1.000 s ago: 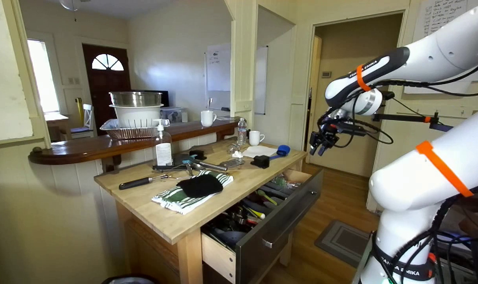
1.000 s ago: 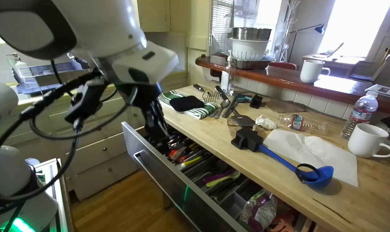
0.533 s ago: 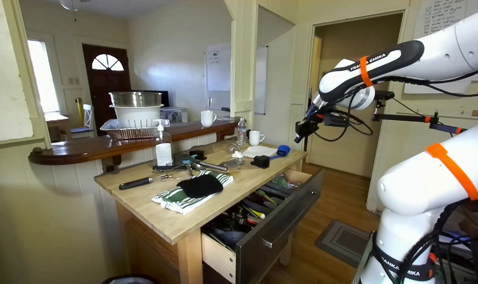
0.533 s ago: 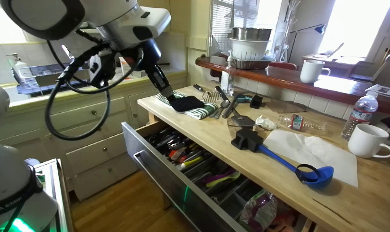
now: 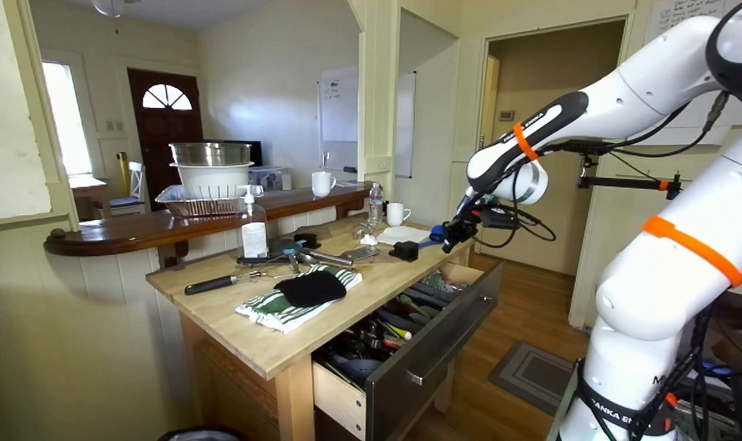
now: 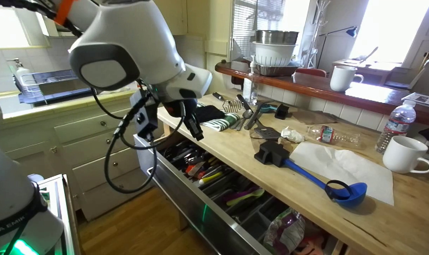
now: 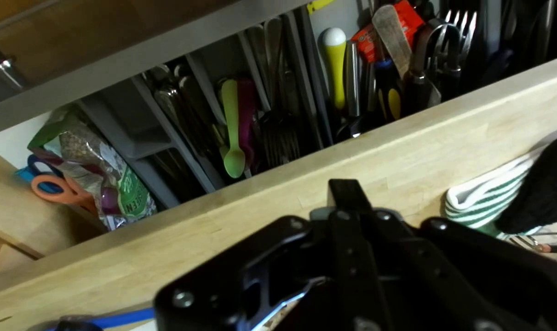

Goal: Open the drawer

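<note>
The drawer [image 5: 432, 361] is pulled well out from under the wooden tabletop in both exterior views. It has a dark grey front with a metal handle and a pale wooden side. Utensils fill its grey trays, seen from above in the wrist view past the tabletop's edge. My gripper [image 7: 347, 188] is shut, its fingertips together and nothing held. It points down above the tabletop near its drawer-side edge, as an exterior view also shows the gripper [image 6: 198, 136]. It is apart from the drawer front and its handle [image 6: 152, 171].
On the wooden tabletop [image 5: 371, 288] lie a striped towel with a black cloth [image 5: 312, 288], several utensils, a blue ladle [image 6: 349, 194] and a white mug [image 6: 405, 154]. A raised brown ledge [image 5: 132, 236] behind carries bowls. A bag [image 7: 108, 170] and scissors [image 7: 57, 188] lie in the drawer.
My gripper has swung across towards the tabletop and come down somewhat. Its fingers have shut. The drawer has stayed put.
</note>
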You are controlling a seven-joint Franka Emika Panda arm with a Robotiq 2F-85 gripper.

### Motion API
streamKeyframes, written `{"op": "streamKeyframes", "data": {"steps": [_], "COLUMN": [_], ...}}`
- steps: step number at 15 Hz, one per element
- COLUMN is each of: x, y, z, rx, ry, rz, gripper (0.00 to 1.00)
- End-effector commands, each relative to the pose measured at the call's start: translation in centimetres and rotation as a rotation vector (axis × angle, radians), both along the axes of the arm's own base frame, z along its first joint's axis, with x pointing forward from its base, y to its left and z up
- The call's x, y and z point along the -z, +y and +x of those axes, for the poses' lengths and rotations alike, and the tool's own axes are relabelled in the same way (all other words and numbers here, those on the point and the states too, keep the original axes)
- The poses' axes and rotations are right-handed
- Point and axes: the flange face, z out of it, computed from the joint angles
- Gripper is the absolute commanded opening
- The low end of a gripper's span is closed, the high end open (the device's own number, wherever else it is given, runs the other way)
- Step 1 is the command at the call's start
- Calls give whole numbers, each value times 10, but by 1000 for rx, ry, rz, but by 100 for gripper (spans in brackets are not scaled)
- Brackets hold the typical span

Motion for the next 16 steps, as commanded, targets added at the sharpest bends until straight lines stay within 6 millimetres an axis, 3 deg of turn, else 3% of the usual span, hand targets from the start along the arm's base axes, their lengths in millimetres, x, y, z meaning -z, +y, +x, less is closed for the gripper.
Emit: {"op": "streamKeyframes", "data": {"steps": [1,5,6,8,16], "x": [49,86,71,83,98], "y": [-2,2,2,4,10], "z": [11,13,12,13,21], "rx": [9,52,31,43,-10], "ry": [36,80,66,89,108], "rz": [1,55,40,56,5], "gripper": [0,0,1,1,0]}}
